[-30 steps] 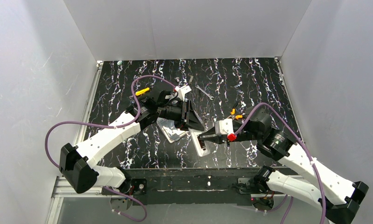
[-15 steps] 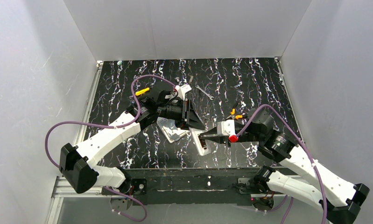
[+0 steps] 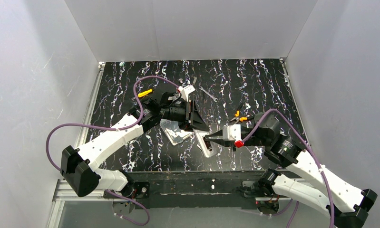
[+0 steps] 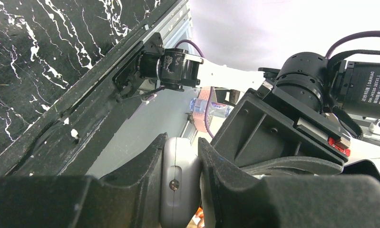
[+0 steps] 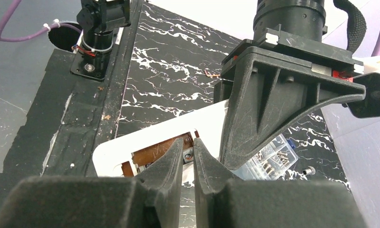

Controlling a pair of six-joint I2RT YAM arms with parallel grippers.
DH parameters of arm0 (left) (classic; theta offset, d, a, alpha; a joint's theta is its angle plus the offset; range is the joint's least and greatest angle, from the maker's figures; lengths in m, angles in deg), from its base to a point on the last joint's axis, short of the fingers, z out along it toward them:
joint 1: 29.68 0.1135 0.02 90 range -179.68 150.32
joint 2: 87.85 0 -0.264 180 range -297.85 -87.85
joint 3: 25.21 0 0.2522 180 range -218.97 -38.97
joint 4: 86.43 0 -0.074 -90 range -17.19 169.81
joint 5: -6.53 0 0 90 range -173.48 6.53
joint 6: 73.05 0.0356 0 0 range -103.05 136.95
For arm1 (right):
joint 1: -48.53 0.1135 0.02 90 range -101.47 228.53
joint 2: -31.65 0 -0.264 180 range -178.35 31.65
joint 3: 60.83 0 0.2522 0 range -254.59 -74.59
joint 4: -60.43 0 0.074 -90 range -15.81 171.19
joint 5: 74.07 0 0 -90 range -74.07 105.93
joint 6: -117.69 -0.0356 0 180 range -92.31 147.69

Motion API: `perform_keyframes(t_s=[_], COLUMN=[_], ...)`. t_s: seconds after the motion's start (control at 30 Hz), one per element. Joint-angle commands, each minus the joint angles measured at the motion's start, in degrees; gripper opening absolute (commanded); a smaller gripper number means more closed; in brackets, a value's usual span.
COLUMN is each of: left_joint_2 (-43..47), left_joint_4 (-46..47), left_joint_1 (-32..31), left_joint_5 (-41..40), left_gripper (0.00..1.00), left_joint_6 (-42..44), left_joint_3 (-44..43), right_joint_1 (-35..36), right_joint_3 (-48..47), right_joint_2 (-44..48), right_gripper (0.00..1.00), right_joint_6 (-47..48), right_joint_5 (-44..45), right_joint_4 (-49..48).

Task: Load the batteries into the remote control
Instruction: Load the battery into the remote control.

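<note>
The white remote control [image 3: 205,146] lies slanted near the table's front edge. My left gripper [image 3: 197,127] is shut on its far end, and in the left wrist view the fingers [image 4: 181,142] squeeze the remote's rounded grey-white edge [image 4: 178,185]. From the right, my right gripper [image 3: 208,138] points at the remote's middle. Its jaws [image 5: 188,141] are almost shut, with only a thin empty slit between them. The tips hover right at the remote's [image 5: 150,135] open brown compartment. One battery [image 5: 188,155] shows in that compartment just beyond the tips.
A clear plastic box of screws [image 5: 268,159] sits under the left gripper, beside the remote [image 3: 174,133]. Yellow pieces [image 3: 145,92] lie at back left and orange ones [image 3: 240,116] near the right wrist. The table's front edge [image 5: 107,109] is close.
The right arm's wrist and elbow have drifted slightly right, and its tips have stayed at the remote. The left gripper keeps the same hold.
</note>
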Motion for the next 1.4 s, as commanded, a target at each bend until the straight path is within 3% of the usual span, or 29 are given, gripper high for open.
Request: perform_keyframes(t_s=[0.0, 0.63, 0.93, 1.07, 1.37], left_joint_2=[5.0, 1.9, 2.6, 3.0, 5.8], left_joint_4=[7.7, 18.8, 11.3, 12.9, 10.2], left_joint_1=[0.5, 0.6, 0.5, 0.5, 0.6], left_joint_5=[6.1, 12.5, 11.1, 10.0, 6.8], left_gripper=[0.00, 0.00, 0.00, 0.00, 0.00], left_joint_6=[-4.1, -10.9, -3.8, -2.8, 5.2], left_joint_3=[-3.0, -3.4, -2.4, 0.1, 3.5], right_joint_1=[0.4, 0.4, 0.4, 0.4, 0.4], right_joint_3=[4.5, 10.8, 4.5, -1.1, -3.3], right_joint_2=[-0.7, 5.2, 7.7, 6.7, 6.3], right_gripper=[0.18, 0.27, 0.29, 0.30, 0.39], right_joint_6=[-0.2, -1.0, -4.2, -5.6, -10.6], right_joint_5=[2.5, 12.5, 12.3, 10.0, 11.7], right_joint_4=[14.8, 0.9, -2.5, -2.2, -4.6])
